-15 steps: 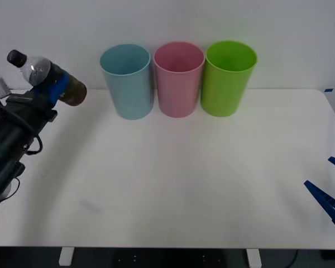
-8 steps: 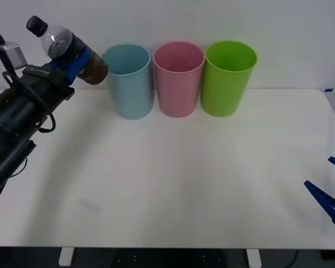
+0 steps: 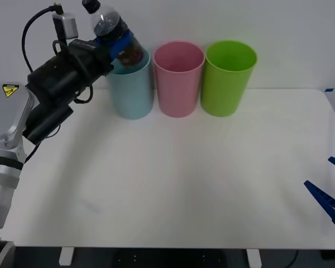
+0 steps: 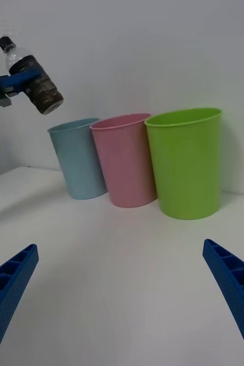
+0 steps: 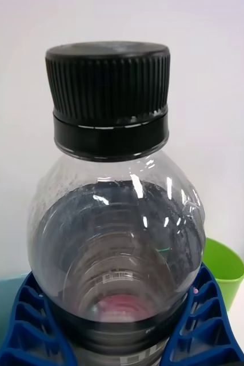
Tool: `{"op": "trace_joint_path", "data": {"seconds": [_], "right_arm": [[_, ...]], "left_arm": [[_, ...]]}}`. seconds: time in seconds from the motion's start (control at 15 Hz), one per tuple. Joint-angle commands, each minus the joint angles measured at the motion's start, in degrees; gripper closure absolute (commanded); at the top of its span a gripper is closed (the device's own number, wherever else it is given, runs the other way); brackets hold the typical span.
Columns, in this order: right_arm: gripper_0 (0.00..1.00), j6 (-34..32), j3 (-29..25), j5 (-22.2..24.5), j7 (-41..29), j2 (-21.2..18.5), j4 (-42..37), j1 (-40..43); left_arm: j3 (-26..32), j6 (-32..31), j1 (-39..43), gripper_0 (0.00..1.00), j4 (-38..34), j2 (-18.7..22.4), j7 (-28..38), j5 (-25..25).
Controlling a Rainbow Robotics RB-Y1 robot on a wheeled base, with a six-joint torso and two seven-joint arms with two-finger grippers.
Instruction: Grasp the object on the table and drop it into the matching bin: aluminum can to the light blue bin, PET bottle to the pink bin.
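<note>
While the right gripper (image 3: pixel 330 192) waits well above the near right edge of the table (image 3: pixel 201 178) with its fingers spread, the left gripper (image 3: pixel 116 42) pinches the PET bottle (image 3: pixel 114 34) around its middle. The bottle tilts, cap up, above the rim of the light blue bin (image 3: pixel 128 89), with the pink bin (image 3: pixel 178 78) just beside.

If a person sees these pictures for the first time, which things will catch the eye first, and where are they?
First, the PET bottle with its black cap: the left gripper holds it tilted in the air, above the light blue bin. Next, the row of three bins at the back of the table: light blue, the pink bin, then a lime green bin. The right gripper waits open, well above the table's right edge.
</note>
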Motion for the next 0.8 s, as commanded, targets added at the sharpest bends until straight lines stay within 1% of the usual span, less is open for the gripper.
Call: {"op": "trace_joint_path", "data": {"seconds": [0.07, 0.33, 0.47, 0.67, 0.8], "right_arm": [[0.0, 0.0, 0.0, 0.0, 0.0, 0.0, 0.0, 0.0], [0.0, 0.0, 0.0, 0.0, 0.0, 0.0, 0.0, 0.0], [0.0, 0.0, 0.0, 0.0, 0.0, 0.0, 0.0, 0.0], [0.0, 0.0, 0.0, 0.0, 0.0, 0.0, 0.0, 0.0], [0.0, 0.0, 0.0, 0.0, 0.0, 0.0, 0.0, 0.0]], "left_arm": [[-2.0, 0.0, -7.1, 1.0, 8.0, -1.8, -0.9, -1.1], [-2.0, 0.3, -14.6, 1.0, 17.0, -6.4, -2.7, -6.0], [-2.0, 1.5, -18.8, 1.0, 22.7, -8.9, -6.2, -8.2], [-2.0, 5.9, -24.1, 1.0, 30.1, -12.0, -10.3, -9.7], [-2.0, 9.7, -26.0, 0.99, 32.2, -13.9, -10.6, -11.8]]}}
